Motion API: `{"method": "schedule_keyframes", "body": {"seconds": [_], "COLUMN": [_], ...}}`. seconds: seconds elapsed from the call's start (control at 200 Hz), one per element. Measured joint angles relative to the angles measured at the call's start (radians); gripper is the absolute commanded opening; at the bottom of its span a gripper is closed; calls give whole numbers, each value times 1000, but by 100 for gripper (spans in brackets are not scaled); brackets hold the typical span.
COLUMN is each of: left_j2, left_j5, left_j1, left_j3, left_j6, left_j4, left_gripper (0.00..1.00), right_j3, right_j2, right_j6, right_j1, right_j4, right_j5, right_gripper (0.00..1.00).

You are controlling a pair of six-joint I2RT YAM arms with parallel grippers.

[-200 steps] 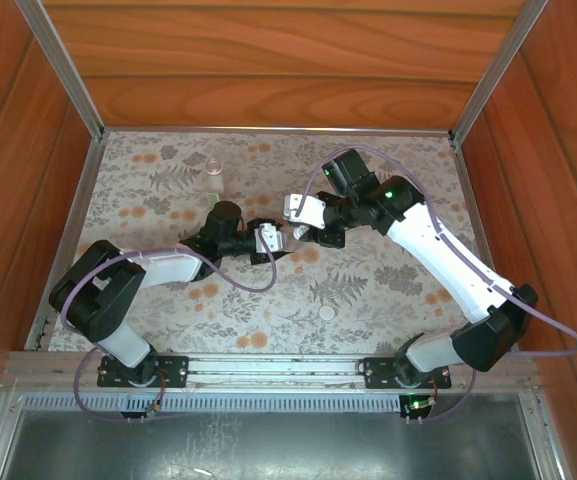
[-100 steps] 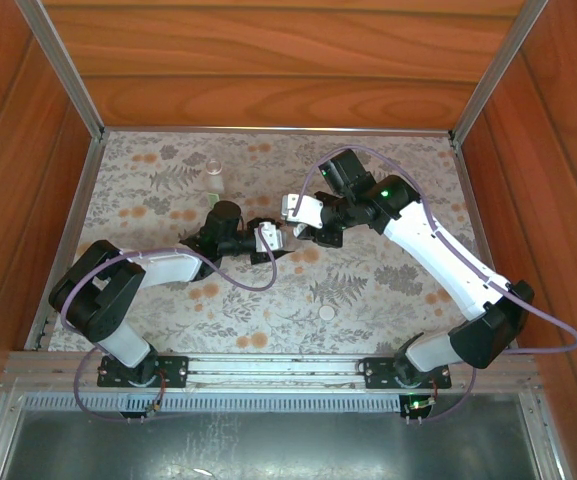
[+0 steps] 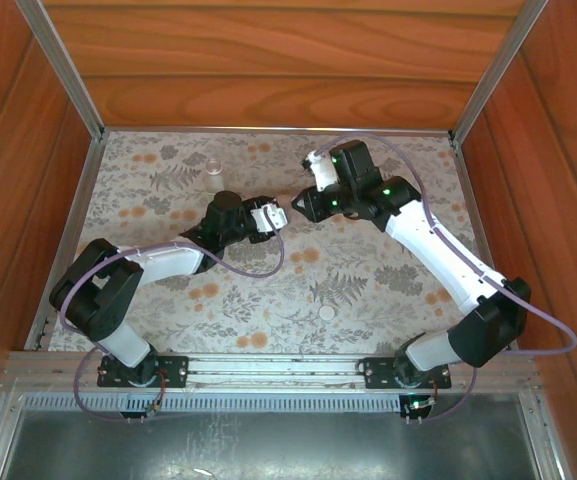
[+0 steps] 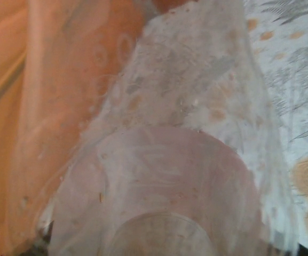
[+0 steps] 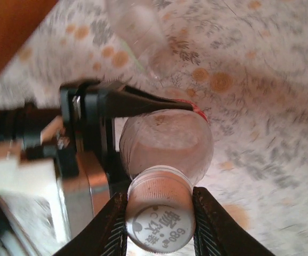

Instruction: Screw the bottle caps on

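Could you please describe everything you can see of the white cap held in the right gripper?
The small round white plastic screw cap has dark printed characters on its flat top, facing the wrist camera. The right gripper pinches its sides between black fingers. It sits on the mouth of a clear plastic bottle; how far it is threaded cannot be told.

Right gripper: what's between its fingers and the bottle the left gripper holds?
Right wrist view: a white cap, pinched by the right gripper, sits on the neck of the clear bottle clamped by the left gripper. No bare gap shows.
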Motion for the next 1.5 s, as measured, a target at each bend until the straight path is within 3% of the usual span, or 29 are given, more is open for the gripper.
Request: {"method": "schedule_keyframes", "body": {"seconds": [0.08, 0.16, 0.23, 0.31, 0.535, 0.65, 0.785, 0.98, 1.499], "left_j2": [0, 0, -1, -2, -11, -20, -21, -22, -24], "left_j5": [-42, -63, -64, -50, 50, 113, 165, 200, 231], "left_j1": [0, 0, 0, -1, -4, -5, -5, -5, -5], "left_j3": [0, -2, -8, -23, -73, -73, -73, -73, -85], "left_j6": [8, 10, 9, 21, 48, 50, 50, 50, 54], "left_j4": [-4, -4, 6, 8, -4, -3, -3, -3, -17], "left_gripper": [55, 56, 56, 56, 56, 56, 56, 56, 56], "right_j3": [-30, -42, -39, -19, 37, 54, 54, 47, 31], "right_j2": [2, 2, 2, -2, -98, -117, -91, -61, -24], "right_j6": [201, 306, 302, 196, -383, -687, -908, -1015, -1043], "right_j1": [-6, -11, -12, -13, -15, 32, 88, 92, 93], "right_j4": [58, 82, 75, 72, -31, -131, -225, -259, -252], "right_j5": [-8, -13, -10, -17, -87, -87, -67, -51, 7], "right_gripper": [4, 31, 55, 67, 65, 65, 63, 56, 47]}}
